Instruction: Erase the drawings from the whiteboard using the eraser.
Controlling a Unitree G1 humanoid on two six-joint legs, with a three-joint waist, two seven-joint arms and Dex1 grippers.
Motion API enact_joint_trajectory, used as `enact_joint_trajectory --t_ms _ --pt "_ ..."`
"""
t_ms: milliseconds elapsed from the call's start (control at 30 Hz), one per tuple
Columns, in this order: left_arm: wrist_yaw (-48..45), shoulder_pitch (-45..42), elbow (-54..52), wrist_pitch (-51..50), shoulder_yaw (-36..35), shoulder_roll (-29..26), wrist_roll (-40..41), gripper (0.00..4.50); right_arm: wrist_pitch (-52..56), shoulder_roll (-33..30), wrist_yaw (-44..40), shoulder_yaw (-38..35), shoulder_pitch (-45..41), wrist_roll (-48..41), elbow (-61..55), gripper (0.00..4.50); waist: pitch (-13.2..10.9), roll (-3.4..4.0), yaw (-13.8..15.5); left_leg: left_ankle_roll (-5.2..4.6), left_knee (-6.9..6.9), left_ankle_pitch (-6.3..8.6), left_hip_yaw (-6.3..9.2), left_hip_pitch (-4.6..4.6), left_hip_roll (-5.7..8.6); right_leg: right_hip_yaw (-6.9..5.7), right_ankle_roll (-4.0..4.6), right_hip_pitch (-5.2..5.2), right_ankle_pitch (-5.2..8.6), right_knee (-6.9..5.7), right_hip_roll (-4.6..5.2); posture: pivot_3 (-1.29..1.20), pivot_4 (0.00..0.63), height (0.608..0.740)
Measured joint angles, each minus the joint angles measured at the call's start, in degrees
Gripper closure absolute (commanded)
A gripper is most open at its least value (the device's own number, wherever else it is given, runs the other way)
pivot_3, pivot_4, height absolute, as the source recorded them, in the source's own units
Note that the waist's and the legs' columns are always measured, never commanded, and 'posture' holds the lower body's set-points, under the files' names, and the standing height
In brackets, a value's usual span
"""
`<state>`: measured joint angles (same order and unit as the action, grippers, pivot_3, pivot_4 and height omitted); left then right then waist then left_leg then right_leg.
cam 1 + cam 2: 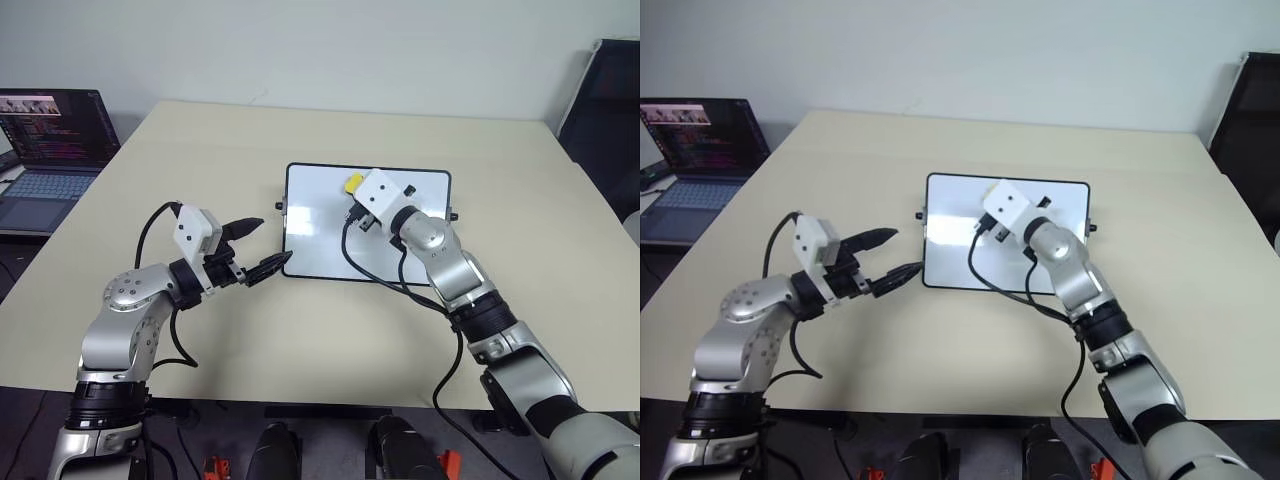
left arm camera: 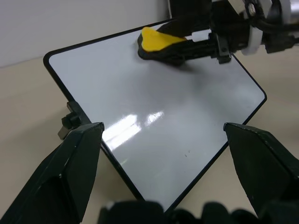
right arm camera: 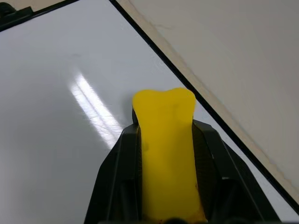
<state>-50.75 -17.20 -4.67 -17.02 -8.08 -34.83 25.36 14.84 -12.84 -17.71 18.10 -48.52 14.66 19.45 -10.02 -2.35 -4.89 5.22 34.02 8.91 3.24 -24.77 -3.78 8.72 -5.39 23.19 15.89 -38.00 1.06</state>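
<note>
One table (image 1: 300,330), tan-topped, carries the whole scene. One laptop (image 1: 50,150) sits at the table's left edge, well apart from the whiteboard, its screen lit and its near corner cut off by the frame. One whiteboard (image 1: 320,235), black-framed, lies flat near the table's middle; small knobs show at both short sides. Two grippers are present.

The right gripper (image 3: 163,154) reaches over the whiteboard's far edge, its fingers pressed together on one yellow eraser (image 3: 166,140), which sits between them with its tip projecting. The eraser's dark underside meets the whiteboard surface near the far long edge, as seen from the left wrist. The gripper's housing hides most of the eraser from the head views.

The left gripper (image 1: 262,248) hangs just beside the whiteboard's left short side, fingers spread wide, holding nothing, one fingertip at the near-left corner.

No drawings can be made out on the visible whiteboard surface; the part under the right arm is hidden.
</note>
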Motion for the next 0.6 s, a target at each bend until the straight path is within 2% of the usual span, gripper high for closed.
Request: enact_joint_trajectory --t_ms 267,400,500,600 --pt "-0.1 0.7 0.0 0.1 0.0 0.2 0.0 0.0 3.2 -1.2 -10.5 1.2 4.4 -1.4 -5.8 3.38 0.0 0.0 -0.1 0.03 -0.04 -0.02 0.01 0.03 -0.02 0.0 -0.02 0.0 0.01 -0.01 -0.02 0.0 0.15 0.74" --pt "-0.3 0.8 0.0 0.3 0.0 0.2 0.0 0.0 2.7 -1.2 -6.4 0.5 4.4 -1.3 -4.7 3.38 0.0 0.0 0.1 0.07 -0.02 -0.07 0.01 0.03 0.01 0.0 0.02 0.01 -0.04 0.0 0.0 0.0 0.15 0.74" --pt "-0.6 0.9 0.0 0.3 0.0 0.2 0.0 0.0 1.5 -2.1 -0.4 -2.8 1.5 -0.6 -1.2 3.38 0.0 0.0 0.1 0.08 0.01 -0.11 0.01 0.03 0.05 0.01 0.04 0.08 -0.05 0.12 0.02 0.0 0.15 0.74" --pt "-0.7 1.1 0.0 0.4 0.0 0.3 0.0 0.0 1.4 -3.0 1.6 -5.5 0.4 -0.3 0.8 3.38 0.1 -0.04 0.1 0.05 0.02 -0.13 0.0 0.04 0.06 0.05 0.07 0.04 -0.06 0.24 0.04 0.0 0.15 0.74"
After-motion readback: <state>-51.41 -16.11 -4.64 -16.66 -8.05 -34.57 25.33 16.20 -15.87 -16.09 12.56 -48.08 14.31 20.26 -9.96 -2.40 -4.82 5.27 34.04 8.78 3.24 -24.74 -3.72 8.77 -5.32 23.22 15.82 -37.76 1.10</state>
